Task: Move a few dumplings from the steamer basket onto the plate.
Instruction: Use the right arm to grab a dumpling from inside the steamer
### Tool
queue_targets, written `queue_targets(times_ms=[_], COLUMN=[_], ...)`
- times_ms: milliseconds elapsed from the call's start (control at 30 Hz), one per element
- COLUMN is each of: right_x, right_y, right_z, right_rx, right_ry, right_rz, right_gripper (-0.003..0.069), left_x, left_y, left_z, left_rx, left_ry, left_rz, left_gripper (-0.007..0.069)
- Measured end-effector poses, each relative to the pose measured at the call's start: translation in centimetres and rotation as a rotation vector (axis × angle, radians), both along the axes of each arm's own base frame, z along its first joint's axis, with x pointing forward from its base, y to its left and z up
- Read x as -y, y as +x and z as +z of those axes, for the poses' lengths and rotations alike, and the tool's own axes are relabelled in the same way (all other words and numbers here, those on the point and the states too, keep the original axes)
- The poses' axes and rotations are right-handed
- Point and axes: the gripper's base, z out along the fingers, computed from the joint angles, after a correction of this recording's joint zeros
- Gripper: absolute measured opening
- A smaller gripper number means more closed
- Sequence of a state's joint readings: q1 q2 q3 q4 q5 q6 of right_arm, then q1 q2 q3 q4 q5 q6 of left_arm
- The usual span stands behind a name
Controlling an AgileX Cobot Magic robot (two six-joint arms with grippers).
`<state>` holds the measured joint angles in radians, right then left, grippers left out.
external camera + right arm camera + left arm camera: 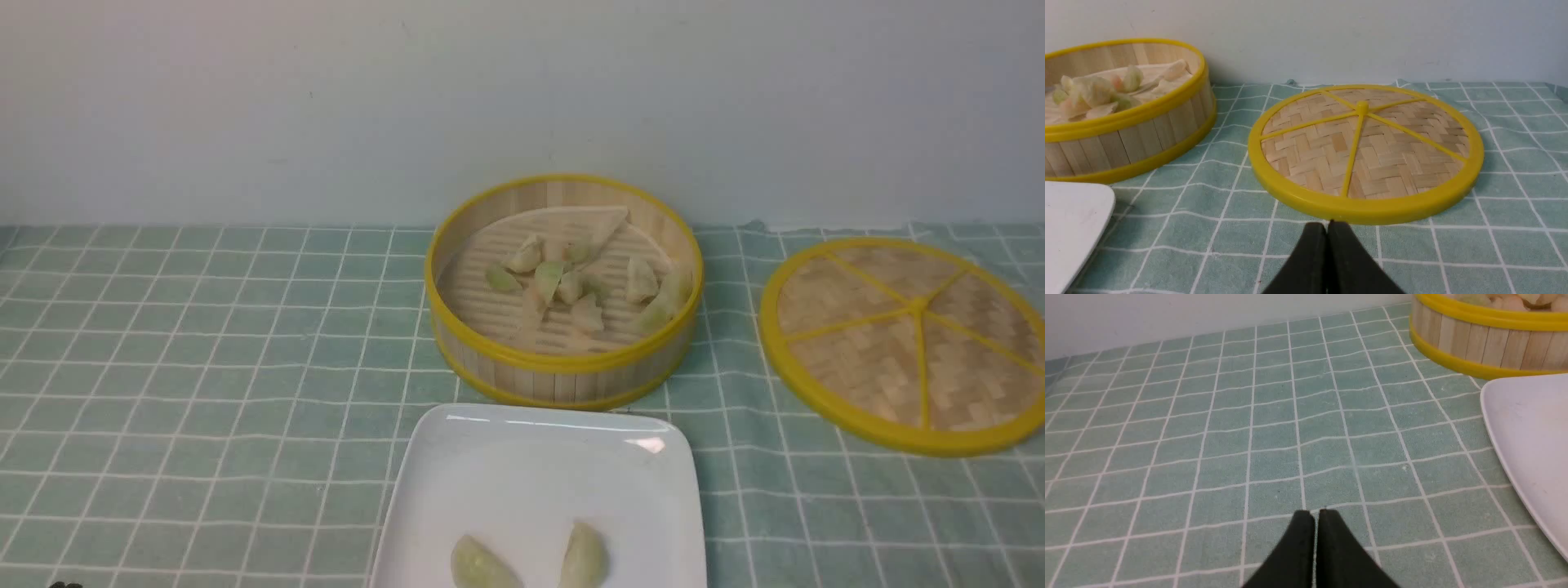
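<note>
Front view: the steamer basket (563, 380) is standing beyond both grippers, and a cluster of dumplings (549, 278) is lying on its slatted floor. Ahead of the left gripper (1316, 516) and toward its right, the plate (539, 457) is sitting just in front of the basket, carrying two pale green dumplings. The left gripper is keeping its fingertips nearly together, gripping nothing. The right gripper (1332, 226) is holding itself closed on nothing, with the woven lid (1372, 163) lying ahead of it.
</note>
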<state>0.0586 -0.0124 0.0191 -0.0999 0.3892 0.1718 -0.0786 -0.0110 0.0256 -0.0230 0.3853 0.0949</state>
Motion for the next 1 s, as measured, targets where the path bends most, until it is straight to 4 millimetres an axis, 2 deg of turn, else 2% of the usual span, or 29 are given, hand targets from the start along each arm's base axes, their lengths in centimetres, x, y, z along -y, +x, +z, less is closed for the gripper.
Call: queue_targets(times_ms=[733, 833, 867, 933, 967, 1000], right_x=[0.0, -0.3, -0.3, -0.4, -0.4, -0.3], right_y=[0.0, 0.1, 0.1, 0.2, 0.2, 0.2], right_z=[0.0, 0.5, 0.5, 1.7, 1.8, 2.3], right_rx=[0.001, 0.068, 0.068, 0.194, 0.205, 0.253], right_ry=[-0.003, 0.171, 0.171, 0.439, 0.459, 0.554], right_rz=[0.0, 0.005, 0.005, 0.001, 0.001, -0.004], right_gripper=[-0.0015, -0.0015, -0.0015, -0.0015, -0.0015, -0.0015], left_x=[0.0, 0.0, 0.0, 0.0, 0.0, 0.0], left_y=[0.0, 0.0, 0.0, 0.0, 0.0, 0.0], left_z=[0.0, 0.0, 0.0, 0.0, 0.0, 0.0], left_rx=[0.0, 0.0, 0.0, 0.0, 0.0, 0.0], left_ry=[0.0, 0.0, 0.0, 0.0, 0.0, 0.0], left_rz=[0.0, 0.0, 0.0, 0.0, 0.0, 0.0], left_gripper=[-0.0006, -0.0006, -0.0006, -0.0006, -0.0006, -0.0006])
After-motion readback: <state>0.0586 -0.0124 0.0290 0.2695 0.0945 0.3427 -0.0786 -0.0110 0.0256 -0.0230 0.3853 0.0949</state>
